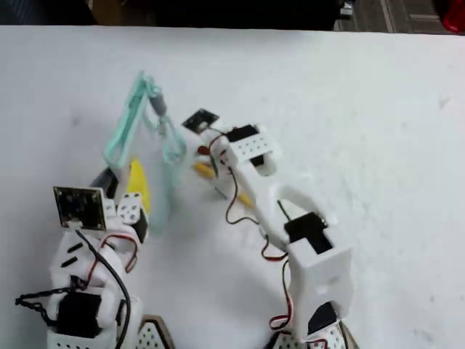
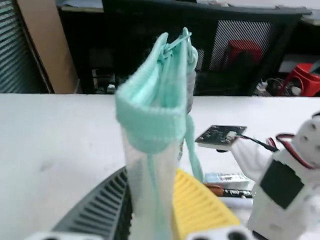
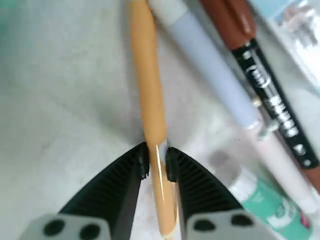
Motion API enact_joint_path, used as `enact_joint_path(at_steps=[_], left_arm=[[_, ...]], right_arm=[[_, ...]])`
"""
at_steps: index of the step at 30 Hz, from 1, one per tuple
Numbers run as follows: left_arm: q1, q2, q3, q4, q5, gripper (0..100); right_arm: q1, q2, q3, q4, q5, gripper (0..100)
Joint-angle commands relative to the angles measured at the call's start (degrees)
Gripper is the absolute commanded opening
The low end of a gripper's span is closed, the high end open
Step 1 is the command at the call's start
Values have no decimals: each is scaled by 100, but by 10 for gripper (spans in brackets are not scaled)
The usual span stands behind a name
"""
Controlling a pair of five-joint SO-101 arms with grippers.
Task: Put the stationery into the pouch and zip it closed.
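The clear pouch point(image 1: 149, 142) with mint trim stands upright, its zip edge on top. My left gripper point(image 1: 134, 193) is shut on its lower end; in the left wrist view the pouch point(image 2: 155, 115) rises from between the grey and yellow fingers point(image 2: 200, 205). Just right of the pouch, my right gripper point(image 3: 157, 162) is down at the table, shut on an orange pen point(image 3: 149, 95). Beside it lie a lavender-and-white pen point(image 3: 210, 85), a brown-and-black pen point(image 3: 270, 100) and a green-and-white stick point(image 3: 265, 200). The orange pen point(image 1: 203, 169) pokes out by the right gripper point(image 1: 212, 173).
The white table point(image 1: 363, 109) is bare to the right and at the back. A pale blue packet point(image 2: 227, 179) lies with the pens beside the right arm point(image 2: 285, 185). Chairs and red boxes stand beyond the table's far edge.
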Motion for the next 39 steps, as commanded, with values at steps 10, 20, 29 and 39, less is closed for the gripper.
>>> enact_joint_path(at_steps=[10,20,29,39], left_arm=[[198,-57,-800,791,-624,23],[224,-57,-519,897,-598,179],[224,-57,-457,853,-334,203],[189,-57,-431,730,-343,203]], right_arm=[[347,-3697,-88,1297,26,16],[277,-5569,-1327,716,-1433,16],[-1604,-5569,-2453,-444,-1987,16],[-1974,-4778,-2101,-1174,-3007,16]])
